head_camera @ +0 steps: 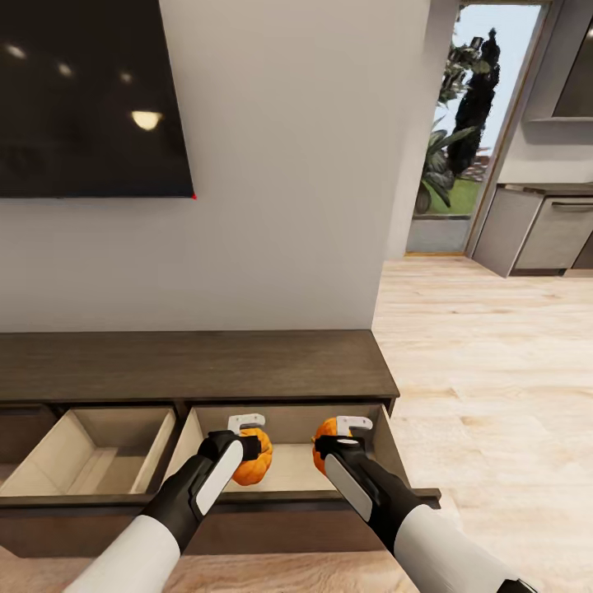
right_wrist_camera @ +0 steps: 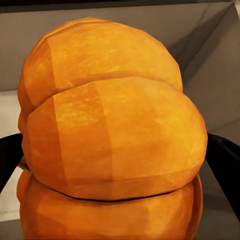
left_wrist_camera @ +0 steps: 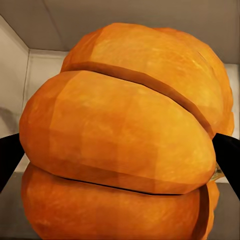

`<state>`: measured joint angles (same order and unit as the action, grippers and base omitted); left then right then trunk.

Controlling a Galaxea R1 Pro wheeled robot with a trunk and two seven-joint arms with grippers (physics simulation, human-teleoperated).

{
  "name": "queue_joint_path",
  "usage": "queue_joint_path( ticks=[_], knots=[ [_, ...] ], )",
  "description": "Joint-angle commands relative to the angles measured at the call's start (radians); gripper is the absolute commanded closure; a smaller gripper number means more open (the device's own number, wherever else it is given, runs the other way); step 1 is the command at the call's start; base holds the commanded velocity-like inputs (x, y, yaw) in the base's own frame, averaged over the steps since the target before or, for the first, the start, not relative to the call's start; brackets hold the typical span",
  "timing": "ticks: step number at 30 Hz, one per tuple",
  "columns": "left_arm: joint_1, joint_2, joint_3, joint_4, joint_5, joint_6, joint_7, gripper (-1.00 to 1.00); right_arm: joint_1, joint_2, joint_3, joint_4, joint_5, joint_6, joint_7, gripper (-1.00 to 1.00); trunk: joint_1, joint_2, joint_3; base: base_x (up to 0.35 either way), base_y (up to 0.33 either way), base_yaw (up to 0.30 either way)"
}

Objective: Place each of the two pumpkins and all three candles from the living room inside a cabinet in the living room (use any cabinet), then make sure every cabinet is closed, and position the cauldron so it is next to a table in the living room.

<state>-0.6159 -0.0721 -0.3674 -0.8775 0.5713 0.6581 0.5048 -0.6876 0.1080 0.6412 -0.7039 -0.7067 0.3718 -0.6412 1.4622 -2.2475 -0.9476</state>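
Observation:
The long dark brown cabinet stands against the white wall with two drawers pulled open. Over the right-hand drawer my left gripper is shut on an orange pumpkin. Beside it my right gripper is shut on the other pumpkin. Both pumpkins hang within that drawer's pale beige inside. In the left wrist view the pumpkin sits between dark fingertips. The right wrist view has its pumpkin between black fingers.
The left-hand drawer is open and bare inside. A black TV hangs on the wall above the cabinet. Light wood floor runs right toward grey kitchen units and a glass door.

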Motion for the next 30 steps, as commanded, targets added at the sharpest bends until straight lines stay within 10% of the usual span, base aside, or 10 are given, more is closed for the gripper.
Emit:
queue_joint_path(
  ticks=[1,30],
  knots=[
    [-0.001,0.001,-0.002,-0.001,0.01,0.001,0.011,1.0,-0.001,-0.001,0.004,-0.001,-0.005,0.004,-0.009,1.0,0.0,0.0,-0.001,0.051,0.0,0.0],
    [-0.001,0.0,-0.005,-0.001,0.009,0.001,0.01,1.0,-0.001,-0.001,0.005,0.0,-0.005,0.004,-0.009,1.0,0.004,-0.007,-0.004,0.059,0.0,0.0]
  ],
)
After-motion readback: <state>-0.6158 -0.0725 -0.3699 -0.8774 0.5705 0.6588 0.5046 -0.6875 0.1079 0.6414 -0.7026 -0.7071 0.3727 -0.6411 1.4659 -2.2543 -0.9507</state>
